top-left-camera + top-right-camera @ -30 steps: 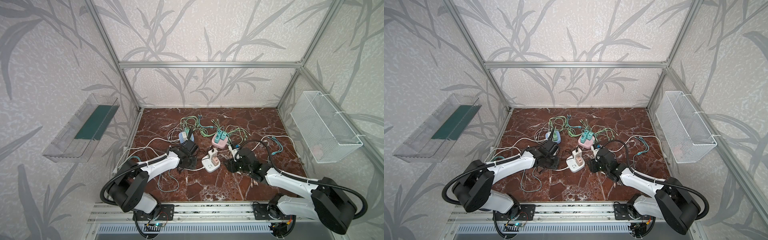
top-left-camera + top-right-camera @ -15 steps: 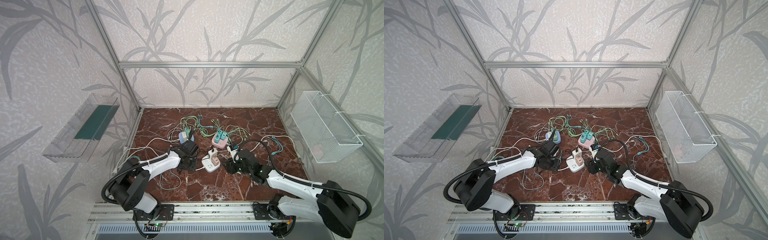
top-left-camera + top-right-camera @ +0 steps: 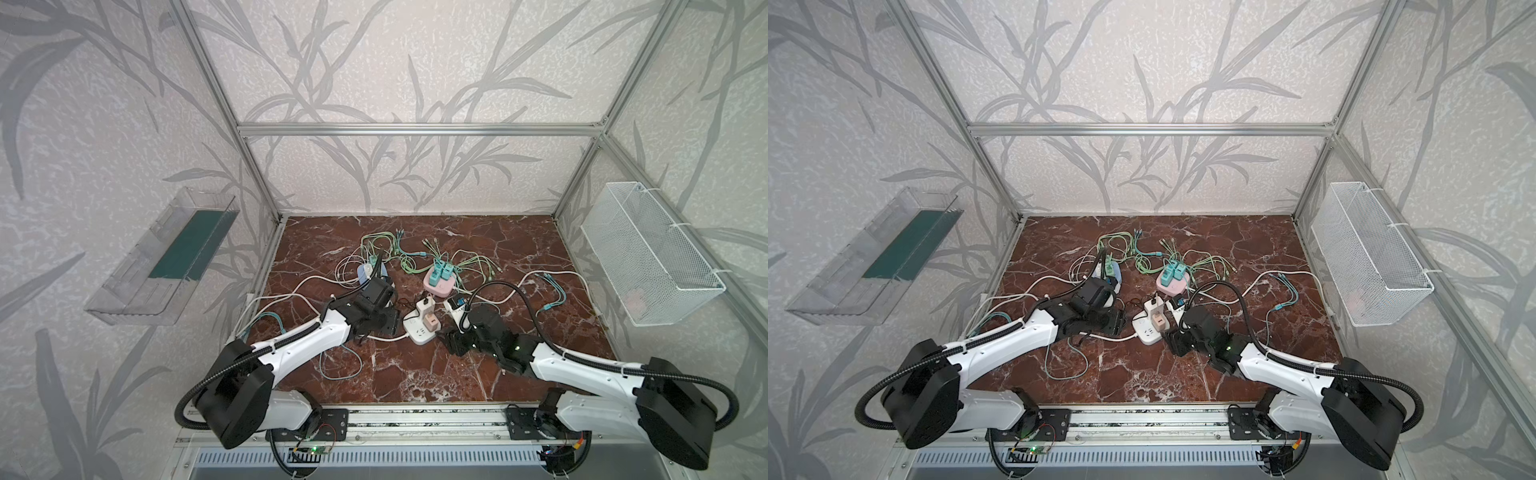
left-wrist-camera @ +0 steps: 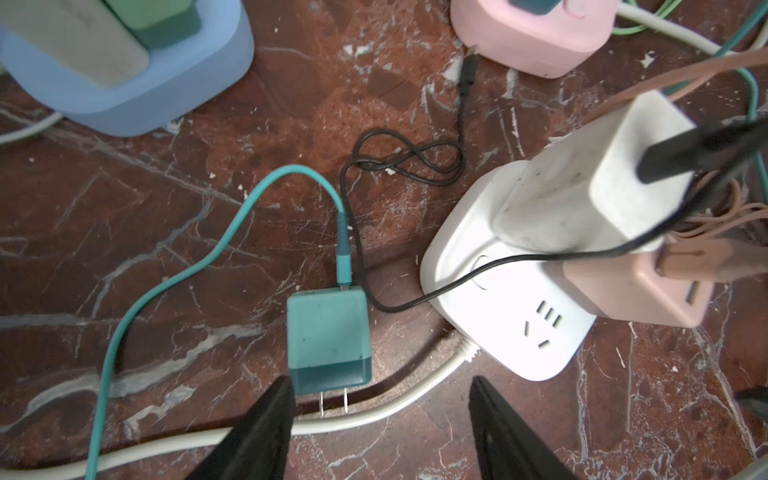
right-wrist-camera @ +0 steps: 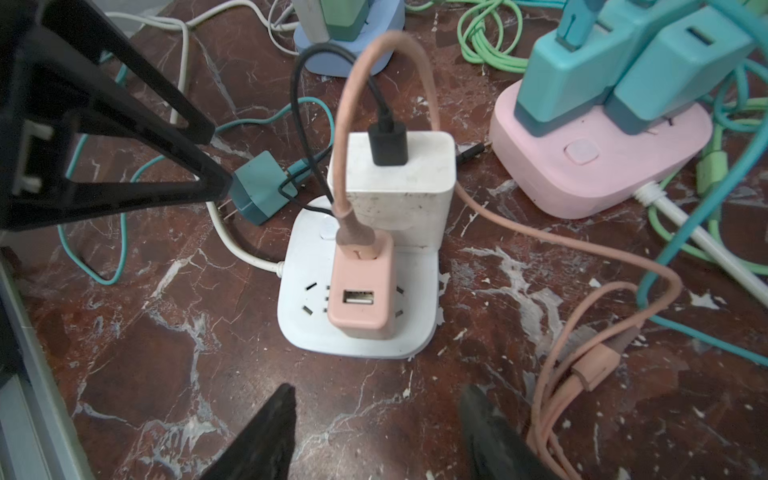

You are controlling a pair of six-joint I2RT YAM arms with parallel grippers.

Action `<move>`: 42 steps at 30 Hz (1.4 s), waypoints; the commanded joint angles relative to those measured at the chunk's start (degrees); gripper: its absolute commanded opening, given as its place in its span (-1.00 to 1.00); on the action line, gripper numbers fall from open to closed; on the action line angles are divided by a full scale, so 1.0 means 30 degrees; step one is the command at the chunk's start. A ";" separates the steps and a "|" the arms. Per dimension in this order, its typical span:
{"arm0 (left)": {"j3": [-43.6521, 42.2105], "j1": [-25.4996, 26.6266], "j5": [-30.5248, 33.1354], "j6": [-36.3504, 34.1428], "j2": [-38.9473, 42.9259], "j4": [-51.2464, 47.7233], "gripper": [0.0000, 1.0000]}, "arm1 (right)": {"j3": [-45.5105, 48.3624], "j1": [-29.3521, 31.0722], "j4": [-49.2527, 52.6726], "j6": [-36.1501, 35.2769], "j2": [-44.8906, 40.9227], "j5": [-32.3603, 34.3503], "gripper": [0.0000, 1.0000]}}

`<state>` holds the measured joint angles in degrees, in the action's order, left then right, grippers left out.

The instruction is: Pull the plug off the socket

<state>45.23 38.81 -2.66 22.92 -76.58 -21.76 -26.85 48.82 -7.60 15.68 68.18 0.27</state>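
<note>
The teal plug (image 4: 328, 336) lies unplugged on the marble (image 4: 166, 249) beside the white socket (image 4: 519, 328). From above, left gripper (image 4: 382, 382) at the socket's nine o'clock, right gripper (image 5: 378, 388) at four: both have moved closer to it, so the pulling looks unfinished.

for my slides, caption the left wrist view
Open left gripper near an unplugged teal plug lying beside the white socket

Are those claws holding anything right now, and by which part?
Nothing. The left gripper is open beside the teal plug; the right gripper is open too.
</note>
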 commanded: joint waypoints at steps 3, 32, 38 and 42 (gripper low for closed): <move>-0.0621 0.0476 -0.0374 -0.0432 0.0041 0.1970 0.26 | -0.1843 0.0775 0.1234 -0.0481 0.1863 0.1449 0.24; 0.0358 0.1272 -0.0909 -0.0231 -0.3928 0.3664 0.20 | -0.5294 0.1071 0.3011 0.0983 0.6532 0.1990 -0.21; 0.0403 0.1358 -0.0946 -0.0008 -0.4326 0.3937 0.20 | -0.5379 0.1051 0.3115 0.1042 0.6745 0.1929 -0.30; 0.0432 0.1390 -0.0612 0.0063 -0.4466 0.3681 0.20 | -0.5391 0.1054 0.3001 0.1099 0.6716 0.1864 -0.38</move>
<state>45.08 42.65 -5.63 22.61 -88.90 -9.85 -41.71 51.70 0.34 18.44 87.72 5.72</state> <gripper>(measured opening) 0.601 0.322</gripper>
